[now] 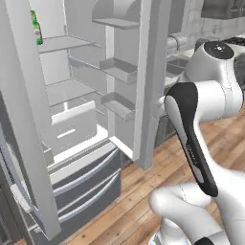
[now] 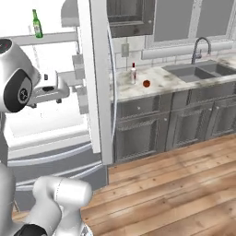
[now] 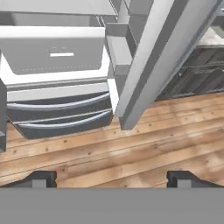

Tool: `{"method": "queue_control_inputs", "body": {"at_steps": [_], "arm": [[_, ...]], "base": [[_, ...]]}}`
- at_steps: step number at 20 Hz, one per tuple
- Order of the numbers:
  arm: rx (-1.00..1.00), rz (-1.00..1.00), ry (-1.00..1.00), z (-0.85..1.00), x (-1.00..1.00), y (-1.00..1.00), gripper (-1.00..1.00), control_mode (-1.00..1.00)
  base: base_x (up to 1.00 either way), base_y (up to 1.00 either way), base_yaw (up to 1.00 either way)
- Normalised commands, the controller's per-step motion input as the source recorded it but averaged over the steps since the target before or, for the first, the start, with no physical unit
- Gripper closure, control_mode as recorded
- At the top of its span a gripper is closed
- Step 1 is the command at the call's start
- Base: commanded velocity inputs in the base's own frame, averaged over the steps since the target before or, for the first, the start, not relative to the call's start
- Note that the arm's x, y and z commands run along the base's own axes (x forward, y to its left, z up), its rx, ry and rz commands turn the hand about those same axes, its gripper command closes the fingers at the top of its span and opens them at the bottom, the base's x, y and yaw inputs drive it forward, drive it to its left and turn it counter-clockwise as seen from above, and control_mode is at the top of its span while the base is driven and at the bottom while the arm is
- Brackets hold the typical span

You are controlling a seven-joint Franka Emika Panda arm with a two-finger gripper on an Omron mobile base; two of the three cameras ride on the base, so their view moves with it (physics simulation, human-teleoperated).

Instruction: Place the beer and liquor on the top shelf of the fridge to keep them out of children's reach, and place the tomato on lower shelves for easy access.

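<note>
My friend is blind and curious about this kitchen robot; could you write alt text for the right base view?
A green beer bottle stands on the top shelf of the open fridge, behind the robot's white arm. On the marble counter to the right, the liquor and tomato wait near a sink.

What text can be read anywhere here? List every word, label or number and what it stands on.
None can be read.
The beer on the top shelf: pale label, too small to read.
The liquor on the counter: red label, too blurred to read.
The arm's dark forearm panel: faint light marking, not legible.
The fridge: no lettering visible.
</note>
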Motion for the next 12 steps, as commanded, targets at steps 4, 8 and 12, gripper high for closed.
{"method": "queue_control_inputs", "body": {"at_steps": [4, 8, 12], "arm": [[0.00, 0.00, 0.00, 0.00, 0.00, 0.00, -1.00, 1.00], [0.00, 0.00, 0.00, 0.00, 0.00, 0.00, -1.00, 1.00], [0.00, 0.00, 0.00, 0.00, 0.00, 0.00, -1.00, 1.00]], "base": [[-0.64, -1.00, -0.39], [-0.01, -0.92, -0.38], [0.25, -0.97, -0.28]]}}
